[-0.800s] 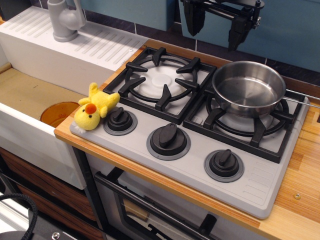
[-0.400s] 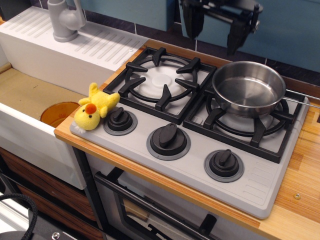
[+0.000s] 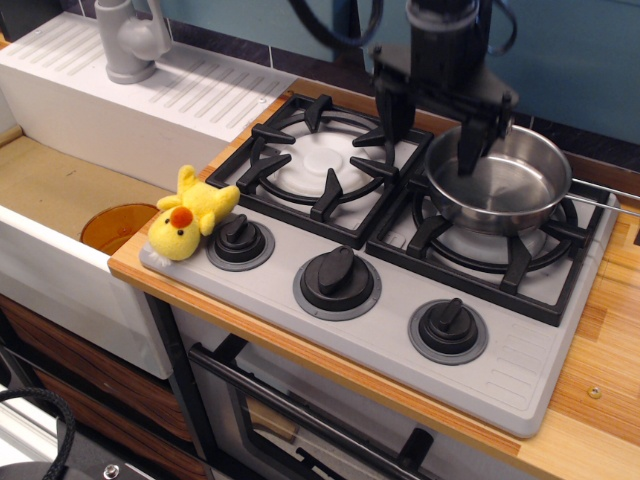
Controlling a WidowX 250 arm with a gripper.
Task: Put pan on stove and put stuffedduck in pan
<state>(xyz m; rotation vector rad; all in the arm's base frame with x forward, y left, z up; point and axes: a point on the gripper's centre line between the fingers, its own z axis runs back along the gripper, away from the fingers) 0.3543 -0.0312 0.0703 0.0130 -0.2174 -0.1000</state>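
The shiny steel pan [image 3: 505, 185] sits on the right burner of the grey stove [image 3: 380, 290], its thin wire handle pointing right. My black gripper [image 3: 432, 133] hangs open above the stove's back, one finger over the left burner's edge, the other over the pan's left rim. Nothing is between the fingers. The yellow stuffedduck [image 3: 188, 218] lies on the stove's front-left corner beside the left knob, well away from the gripper.
Three black knobs [image 3: 337, 280] line the stove front. A white sink [image 3: 60, 190] with a grey faucet [image 3: 130, 40] and an orange bowl lies to the left. Wooden counter [image 3: 600, 370] borders the stove on the right.
The gripper has dropped down from the top edge of the view toward the stove and now hangs low over the pan's left rim. Pan and duck have not moved.
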